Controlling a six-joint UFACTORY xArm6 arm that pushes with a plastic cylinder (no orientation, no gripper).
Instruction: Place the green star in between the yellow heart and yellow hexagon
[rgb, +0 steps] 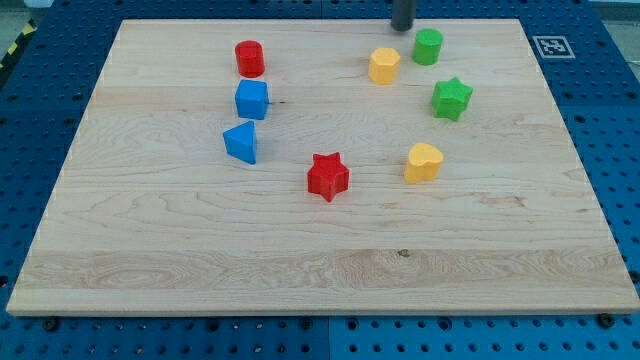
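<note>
Tip: my tip (402, 28) sits at the view's top edge, on the far margin of the surface (300, 250); only the rod's lower end shows.
Tip vs blocks: at about 11 o'clock from the green cylinder (428, 46), near it but apart; at about 1 o'clock from the yellow hexagon (384, 65); touching nothing.
Gripper: none on this rig, so no open or closed condition to record; the rod holds nothing.
Green star: the green star (452, 98) lies at about 4 o'clock from the yellow hexagon and at about 1 o'clock from the yellow heart (424, 162), apart from both.
Target gap: the line from hexagon to heart runs from 11 to 5 o'clock; the star sits off that line, on the view's right.
Step in hand: approach, as I judge it; the push on the star is not yet begun.
Next move calls for: bringing the tip round to the star's 3 o'clock side, passing the green cylinder without nudging it, then pushing toward 9 o'clock.
Risk: overshoot would carry the star past the line; a slightly off-centre contact may spin it.
Bystanders: red cylinder (250, 58), blue cube (252, 99), blue wedge-like block (241, 141), red star (327, 176), all well apart to the view's left.
</note>
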